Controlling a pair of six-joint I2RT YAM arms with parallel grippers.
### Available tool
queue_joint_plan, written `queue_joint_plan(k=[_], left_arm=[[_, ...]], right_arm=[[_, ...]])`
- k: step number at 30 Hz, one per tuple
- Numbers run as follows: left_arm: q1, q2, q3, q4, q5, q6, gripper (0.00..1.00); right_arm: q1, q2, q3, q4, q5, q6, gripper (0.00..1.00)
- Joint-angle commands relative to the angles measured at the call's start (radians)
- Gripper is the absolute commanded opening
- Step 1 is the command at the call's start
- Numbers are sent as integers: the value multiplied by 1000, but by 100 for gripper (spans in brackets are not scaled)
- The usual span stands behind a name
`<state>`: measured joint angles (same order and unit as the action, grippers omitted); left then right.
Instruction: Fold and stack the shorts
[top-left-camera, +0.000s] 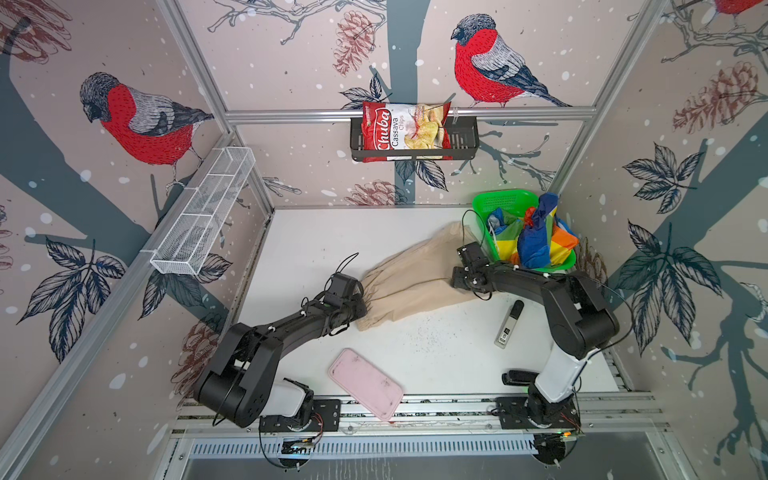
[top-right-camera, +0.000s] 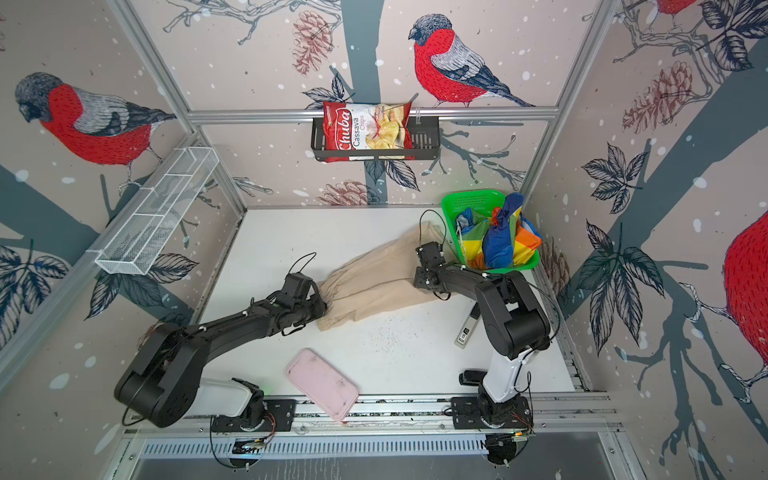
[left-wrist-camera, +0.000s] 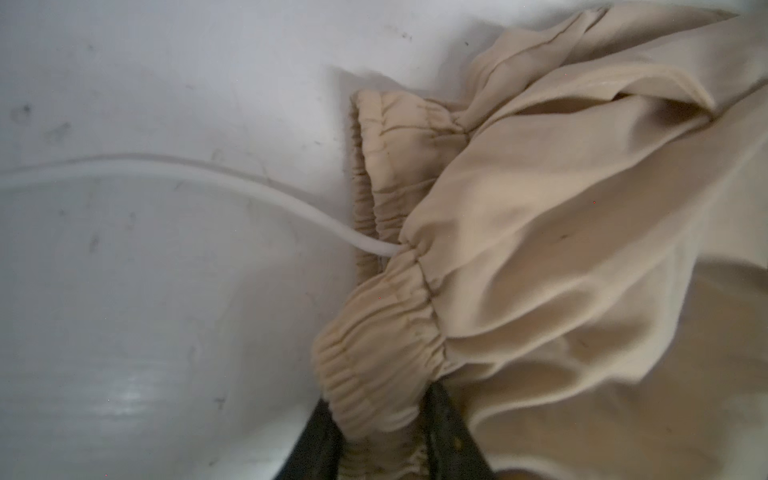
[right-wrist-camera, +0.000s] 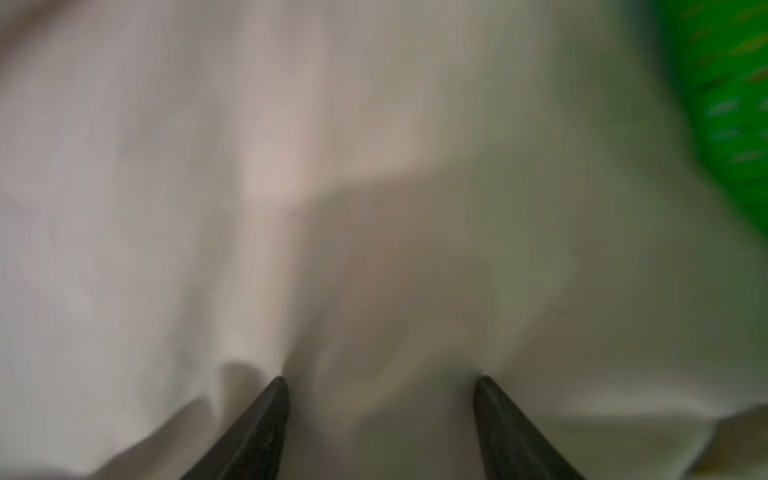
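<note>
The beige shorts (top-left-camera: 411, 278) (top-right-camera: 374, 274) lie crumpled on the white table, stretching from the middle toward the back right. My left gripper (top-left-camera: 361, 305) (top-right-camera: 322, 305) (left-wrist-camera: 379, 399) is shut on their gathered waistband (left-wrist-camera: 374, 345). A white drawstring (left-wrist-camera: 208, 170) trails from the waistband. At the other end my right gripper (top-left-camera: 457, 282) (top-right-camera: 417, 280) (right-wrist-camera: 380, 378) stands open, its fingers spread on the blurred beige cloth (right-wrist-camera: 291, 208). The striped shorts (top-left-camera: 536, 237) (top-right-camera: 503, 237) sit bunched in the green basket (top-left-camera: 503, 197) (top-right-camera: 469, 197) (right-wrist-camera: 727, 104).
A pink flat case (top-left-camera: 365, 384) lies at the table's front edge, partly over the rail. A grey and black stick-shaped device (top-left-camera: 509, 324) lies by the right arm. A chips bag (top-left-camera: 405, 131) sits in a black wall basket. A white wire shelf (top-left-camera: 203, 212) hangs on the left wall.
</note>
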<state>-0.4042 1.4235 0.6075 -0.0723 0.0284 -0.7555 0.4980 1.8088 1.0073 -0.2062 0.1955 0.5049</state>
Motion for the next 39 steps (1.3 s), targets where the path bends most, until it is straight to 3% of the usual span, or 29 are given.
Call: queue_joint_plan(k=[1,5,8,12,15,18,22,26,32,39], left_arm=[[51,41,83,-49,-134,-2,11],[159,74,160,-108,-218,2,3],[252,88,193,-138,-237,-12,3],[338,52,176,-148,-229,-18,22],[338,-11,144,-145,-221,-9,31],[331,-83,128,-161,-205,-2,32],[284,-187,127,-206,-246,-1,35],[198,-230,110,-194,-224,18,43],[155,-121,42,-99,-115,13,41],[150,33,22,-31,-100,2,37]], right_arm=[[54,39,19,47,-42,52,71],[157,97,61,88,-105,100,70],[242,147,105,136,-181,141,71],[259,134,141,137,-236,163,75],[206,33,118,94,-204,132,77],[124,-73,81,53,-185,101,76],[21,-132,48,19,-179,55,63],[-30,-69,85,-17,-206,-18,53],[-54,26,126,3,-263,-53,51],[-65,64,111,62,-351,-37,44]])
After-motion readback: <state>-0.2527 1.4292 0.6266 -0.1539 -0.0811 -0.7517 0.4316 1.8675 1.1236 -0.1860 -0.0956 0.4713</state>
